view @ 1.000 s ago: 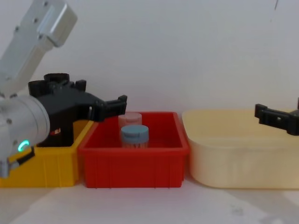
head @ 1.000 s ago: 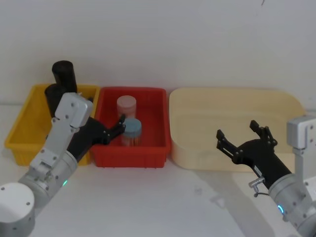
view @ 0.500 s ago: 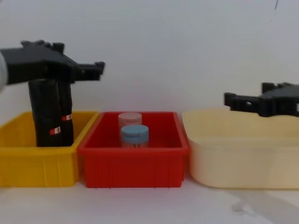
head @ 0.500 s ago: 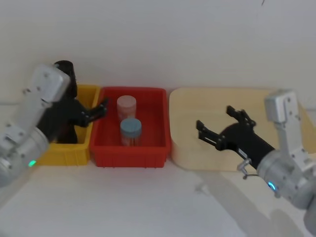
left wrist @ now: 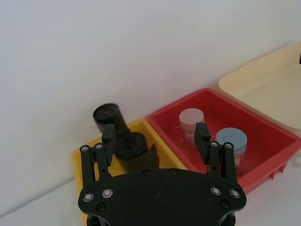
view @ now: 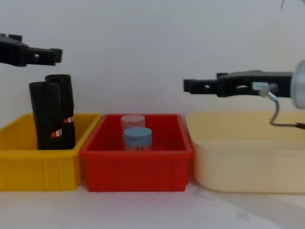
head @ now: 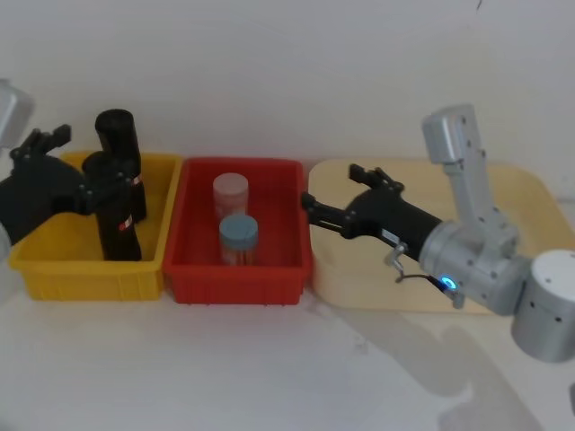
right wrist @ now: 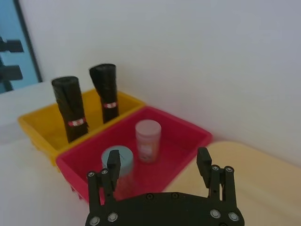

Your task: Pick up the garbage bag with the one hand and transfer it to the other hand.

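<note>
The garbage bag (view: 47, 117) is stood upright in the yellow bin (view: 28, 167), just below the left gripper (view: 51, 55), whose fingers are spread; the right gripper (head: 331, 190), also spread, is held well right of that bin.

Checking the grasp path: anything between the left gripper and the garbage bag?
Nothing visible. The left gripper, fingers open, hangs above the front garbage bag in the yellow bin, only air between. The second roll stands close behind it.

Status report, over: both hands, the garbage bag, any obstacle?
Left hand open, empty, above the garbage bags. Right hand open, empty, over cream tray edge. Both upright in yellow bin. Nothing blocking.
</note>
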`<state>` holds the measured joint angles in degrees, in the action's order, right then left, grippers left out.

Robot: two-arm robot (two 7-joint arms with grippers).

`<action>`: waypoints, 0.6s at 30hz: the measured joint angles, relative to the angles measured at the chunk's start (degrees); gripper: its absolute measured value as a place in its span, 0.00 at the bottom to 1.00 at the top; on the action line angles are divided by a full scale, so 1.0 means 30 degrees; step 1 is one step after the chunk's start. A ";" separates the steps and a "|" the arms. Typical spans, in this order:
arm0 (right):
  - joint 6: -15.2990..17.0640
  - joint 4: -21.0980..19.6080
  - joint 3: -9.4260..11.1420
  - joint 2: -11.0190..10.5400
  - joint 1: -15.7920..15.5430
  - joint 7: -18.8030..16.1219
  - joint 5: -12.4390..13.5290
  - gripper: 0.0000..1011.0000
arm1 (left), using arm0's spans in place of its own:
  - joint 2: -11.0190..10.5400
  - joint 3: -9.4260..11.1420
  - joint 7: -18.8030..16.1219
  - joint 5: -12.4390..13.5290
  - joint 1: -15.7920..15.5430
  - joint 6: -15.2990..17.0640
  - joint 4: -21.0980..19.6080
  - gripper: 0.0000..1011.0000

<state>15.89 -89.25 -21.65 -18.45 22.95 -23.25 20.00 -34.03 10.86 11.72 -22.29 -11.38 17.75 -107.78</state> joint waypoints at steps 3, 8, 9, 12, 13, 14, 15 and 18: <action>0.0068 0.0402 -0.0184 0.0197 0.0456 -0.0226 0.0090 0.99 | 0.0018 -0.0537 0.0222 -0.0605 0.0146 0.0137 0.0240 0.99; -0.0070 0.1209 -0.0543 0.0679 0.1315 -0.0546 0.0206 0.99 | 0.0254 -0.1099 0.0505 -0.1423 0.0216 0.0177 0.0903 0.99; -0.0124 0.1299 -0.0583 0.0738 0.1405 -0.0579 0.0229 0.99 | 0.0347 -0.1192 0.0592 -0.1638 0.0186 0.0175 0.1179 0.99; -0.0277 0.1639 -0.0729 0.0965 0.1746 -0.0679 0.0284 0.99 | 0.0524 -0.1293 0.0812 -0.2005 0.0027 0.0080 0.1763 0.99; -0.0357 0.1799 -0.0787 0.1043 0.1876 -0.0715 0.0318 0.99 | 0.0578 -0.1304 0.0866 -0.2071 -0.0042 0.0043 0.1969 0.99; -0.0390 0.1893 -0.0827 0.1089 0.1954 -0.0728 0.0330 0.99 | 0.0617 -0.1304 0.0936 -0.2156 -0.0097 -0.0011 0.2118 0.99; -0.0455 0.2027 -0.0881 0.1157 0.2061 -0.0754 0.0356 0.99 | 0.0682 -0.1304 0.1036 -0.2258 -0.0210 -0.0094 0.2423 0.99; -0.0539 0.2219 -0.0960 0.1249 0.2223 -0.0810 0.0400 0.99 | 0.0802 -0.1243 0.1223 -0.2414 -0.0467 -0.0259 0.3046 0.99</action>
<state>14.27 -82.60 -24.53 -14.71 29.62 -25.68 21.20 -31.63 7.13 15.39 -29.54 -12.78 16.97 -98.64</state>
